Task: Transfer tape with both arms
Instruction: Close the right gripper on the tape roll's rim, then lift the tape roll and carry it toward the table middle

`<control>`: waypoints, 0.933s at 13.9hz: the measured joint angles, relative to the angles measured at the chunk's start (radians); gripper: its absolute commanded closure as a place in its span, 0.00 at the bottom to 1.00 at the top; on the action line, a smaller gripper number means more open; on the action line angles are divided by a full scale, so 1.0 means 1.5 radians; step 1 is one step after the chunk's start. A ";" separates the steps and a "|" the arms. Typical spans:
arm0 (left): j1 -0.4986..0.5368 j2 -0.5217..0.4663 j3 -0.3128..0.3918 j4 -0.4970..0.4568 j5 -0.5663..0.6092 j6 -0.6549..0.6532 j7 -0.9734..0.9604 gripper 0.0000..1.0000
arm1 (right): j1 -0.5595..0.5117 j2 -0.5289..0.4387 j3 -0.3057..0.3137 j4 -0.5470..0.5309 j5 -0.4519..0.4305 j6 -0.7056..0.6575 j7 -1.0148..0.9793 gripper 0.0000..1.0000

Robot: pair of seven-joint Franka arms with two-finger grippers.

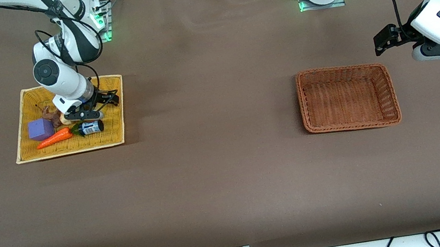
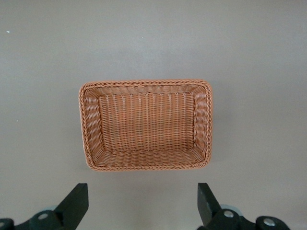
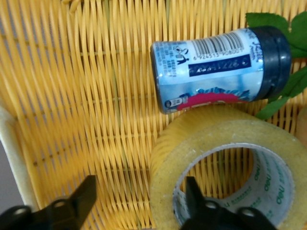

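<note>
We find the yellow tray (image 1: 115, 135) crowded: bottle (image 3: 220, 69) just beside the tape (image 3: 225, 163), carrot (image 1: 54, 137) and purple block (image 1: 40, 129) close by, apparently leaving little passage. The right gripper (image 3: 139, 199) straddles the tape's wall. The brown basket (image 2: 91, 124) holds nothing; table around it open.

The tape (image 3: 225, 158) looks like glossy, translucent yellowish plastic film, beside a small bottle (image 3: 220, 69) with a shiny printed label (its cap matt black). Both the yellow tray (image 3: 72, 110) and the brown basket (image 2: 146, 125) are ribbed wickerwork, on a matt brown table cover (image 1: 218, 164).
</note>
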State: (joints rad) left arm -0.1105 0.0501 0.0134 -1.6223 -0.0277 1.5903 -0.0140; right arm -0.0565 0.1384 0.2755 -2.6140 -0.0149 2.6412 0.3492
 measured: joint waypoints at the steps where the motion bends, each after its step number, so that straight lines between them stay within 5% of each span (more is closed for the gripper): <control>1: 0.000 0.000 0.000 0.000 0.000 0.000 0.000 0.00 | 0.000 0.000 0.000 0.000 0.000 0.000 -0.001 1.00; 10: 0.000 0.000 0.000 0.000 0.000 0.000 0.000 0.00 | -0.001 -0.008 -0.001 0.013 -0.001 -0.014 -0.007 1.00; 13: 0.000 0.000 0.000 0.000 0.000 -0.001 0.000 0.00 | -0.002 -0.063 0.001 0.108 -0.001 -0.171 -0.008 1.00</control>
State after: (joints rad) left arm -0.1105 0.0503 0.0135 -1.6217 -0.0277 1.5894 -0.0140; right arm -0.0593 0.0445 0.2766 -2.4519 -0.0159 2.3854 0.3372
